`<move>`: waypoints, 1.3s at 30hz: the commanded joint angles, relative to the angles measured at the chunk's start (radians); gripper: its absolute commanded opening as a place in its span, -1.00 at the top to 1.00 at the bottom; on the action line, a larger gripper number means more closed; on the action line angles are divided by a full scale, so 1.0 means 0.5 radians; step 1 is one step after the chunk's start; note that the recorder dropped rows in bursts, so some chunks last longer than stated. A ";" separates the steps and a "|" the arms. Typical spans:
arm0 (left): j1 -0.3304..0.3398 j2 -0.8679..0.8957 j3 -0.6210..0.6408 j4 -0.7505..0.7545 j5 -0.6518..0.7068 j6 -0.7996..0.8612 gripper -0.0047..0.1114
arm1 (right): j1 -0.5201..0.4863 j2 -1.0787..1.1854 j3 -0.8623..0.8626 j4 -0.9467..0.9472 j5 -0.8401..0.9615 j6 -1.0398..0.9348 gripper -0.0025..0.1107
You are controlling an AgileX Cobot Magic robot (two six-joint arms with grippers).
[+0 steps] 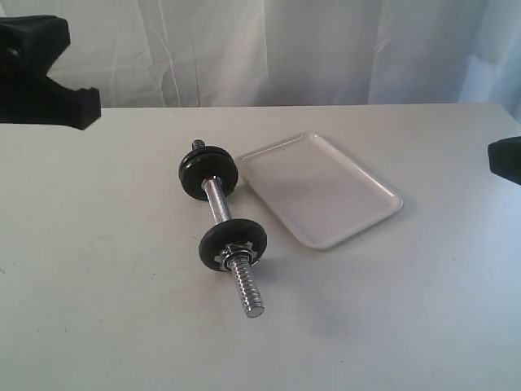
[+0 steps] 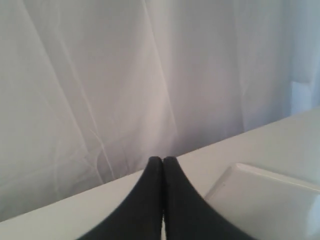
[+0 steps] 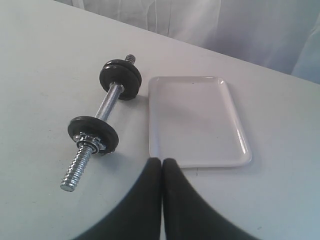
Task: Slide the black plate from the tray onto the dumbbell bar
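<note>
The dumbbell bar (image 1: pixel 216 202) lies on the table left of the white tray (image 1: pixel 317 191), and nothing is on the tray. One black plate (image 1: pixel 233 242) sits on the bar's near end, with a silver collar nut (image 1: pixel 236 257) outside it. A thicker black disc stack (image 1: pixel 208 172) sits at the far end. The right wrist view shows the bar (image 3: pixel 109 102), the near plate (image 3: pixel 93 133) and the tray (image 3: pixel 195 120). My left gripper (image 2: pixel 163 160) is shut on nothing, raised at the far left (image 1: pixel 81 104). My right gripper (image 3: pixel 162 161) is shut on nothing, at the right edge (image 1: pixel 505 159).
A white curtain (image 1: pixel 285 49) hangs behind the table's far edge. The left wrist view catches one corner of the tray (image 2: pixel 270 195). The bar's bare threaded end (image 1: pixel 247 289) points toward the front of the table.
</note>
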 commanded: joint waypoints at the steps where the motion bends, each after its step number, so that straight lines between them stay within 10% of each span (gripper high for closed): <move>1: -0.008 -0.021 0.007 -0.028 0.309 0.055 0.92 | -0.014 -0.010 0.009 0.009 -0.011 -0.012 0.96; 13: 0.125 -0.243 0.007 0.302 1.099 -0.250 0.92 | -0.014 -0.010 0.009 0.008 -0.007 -0.012 0.96; 31: 1.368 -0.965 0.491 1.342 1.740 -1.494 0.92 | -0.014 -0.010 0.009 0.008 -0.007 -0.012 0.96; 39: 1.675 -1.330 0.852 1.964 1.745 -2.205 0.92 | -0.014 -0.010 0.009 0.008 -0.007 -0.012 0.96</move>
